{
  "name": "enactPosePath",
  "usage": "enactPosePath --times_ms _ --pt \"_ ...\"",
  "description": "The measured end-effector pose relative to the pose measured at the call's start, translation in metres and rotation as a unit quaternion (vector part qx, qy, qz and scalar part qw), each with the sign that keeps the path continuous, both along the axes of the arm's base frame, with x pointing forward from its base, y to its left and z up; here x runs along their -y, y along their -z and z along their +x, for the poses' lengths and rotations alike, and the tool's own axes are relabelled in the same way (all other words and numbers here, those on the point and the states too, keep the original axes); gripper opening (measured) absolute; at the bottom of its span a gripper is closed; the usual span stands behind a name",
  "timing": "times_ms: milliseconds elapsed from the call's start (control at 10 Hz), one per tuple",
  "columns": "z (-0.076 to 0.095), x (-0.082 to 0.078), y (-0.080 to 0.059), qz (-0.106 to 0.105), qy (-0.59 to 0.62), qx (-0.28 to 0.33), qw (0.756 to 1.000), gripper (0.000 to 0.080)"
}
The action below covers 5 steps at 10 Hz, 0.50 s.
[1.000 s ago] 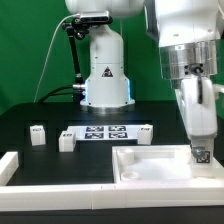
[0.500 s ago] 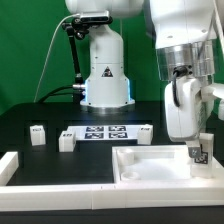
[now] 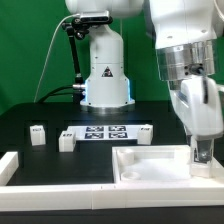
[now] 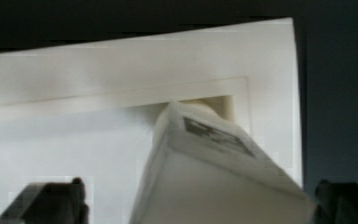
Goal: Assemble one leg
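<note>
Robotics lab: green backdrop (image 3: 25,60), black table (image 3: 30,155), marker board (image 3: 105,133), fixed arm base (image 3: 105,75).

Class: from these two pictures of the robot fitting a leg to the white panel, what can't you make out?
- Exterior view: the gripper covers most of the leg; its seating in the panel is hidden.
- Wrist view: the leg's tag is blurred.
- Wrist view: fingertips cut off by the edge.
</note>
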State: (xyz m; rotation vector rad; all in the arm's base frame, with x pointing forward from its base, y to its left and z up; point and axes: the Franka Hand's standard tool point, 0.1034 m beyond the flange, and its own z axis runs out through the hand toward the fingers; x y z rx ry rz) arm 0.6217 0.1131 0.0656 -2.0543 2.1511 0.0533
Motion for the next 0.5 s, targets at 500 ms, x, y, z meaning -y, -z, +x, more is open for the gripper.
enactPosePath --times_ms 500 --pt "-0.0009 -0.0025 -0.0006 -0.026 -0.214 0.02 0.976 0.0649"
